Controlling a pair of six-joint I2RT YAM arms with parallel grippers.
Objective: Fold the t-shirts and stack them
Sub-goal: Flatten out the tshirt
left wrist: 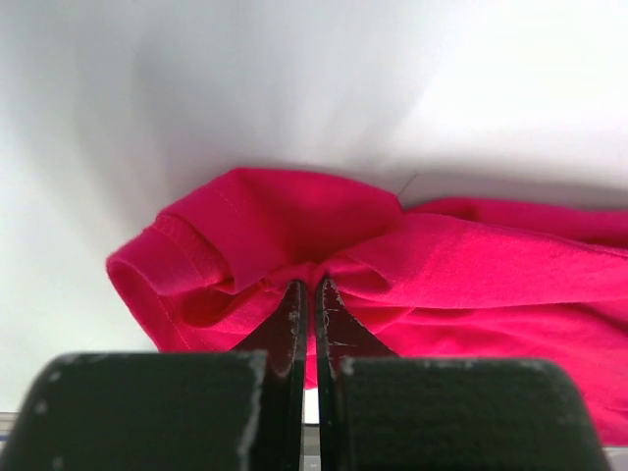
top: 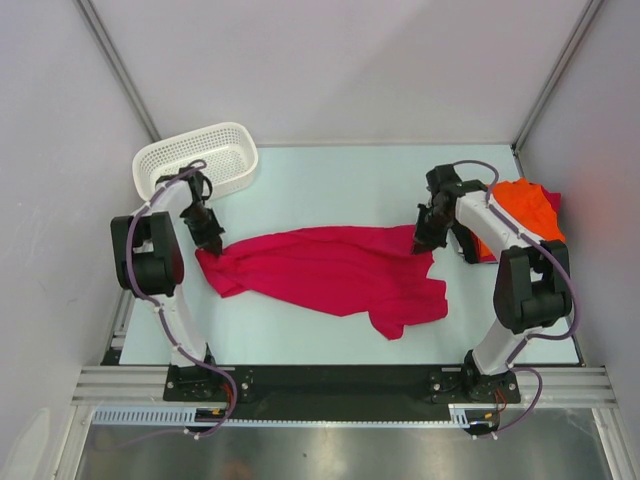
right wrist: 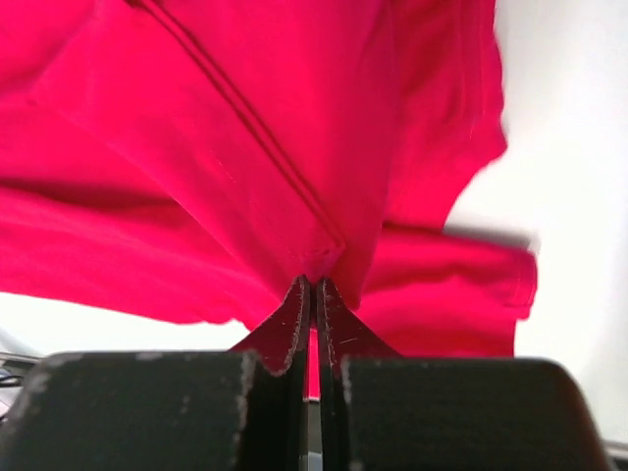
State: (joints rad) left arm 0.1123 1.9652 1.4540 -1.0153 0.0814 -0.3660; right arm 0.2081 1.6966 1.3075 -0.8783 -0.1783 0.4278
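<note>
Mid-table [top: 330, 180]: crimson t-shirt [top: 330, 272] lies stretched left to right, rumpled, one sleeve flopped toward the near edge. The left gripper [top: 211, 240] pinches its left end, jaws closed on a fold of cloth. The right gripper [top: 424, 242] is clamped on the right edge likewise. Farther back: orange t-shirt [top: 522, 205] heaped behind the right arm, a bit of crimson cloth [top: 554, 200] showing beyond it; white basket [top: 196, 160] at far left.

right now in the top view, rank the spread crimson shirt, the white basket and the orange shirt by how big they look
1. crimson shirt, clearly largest
2. white basket
3. orange shirt, though it is bunched and partly hidden, so less sure
</note>
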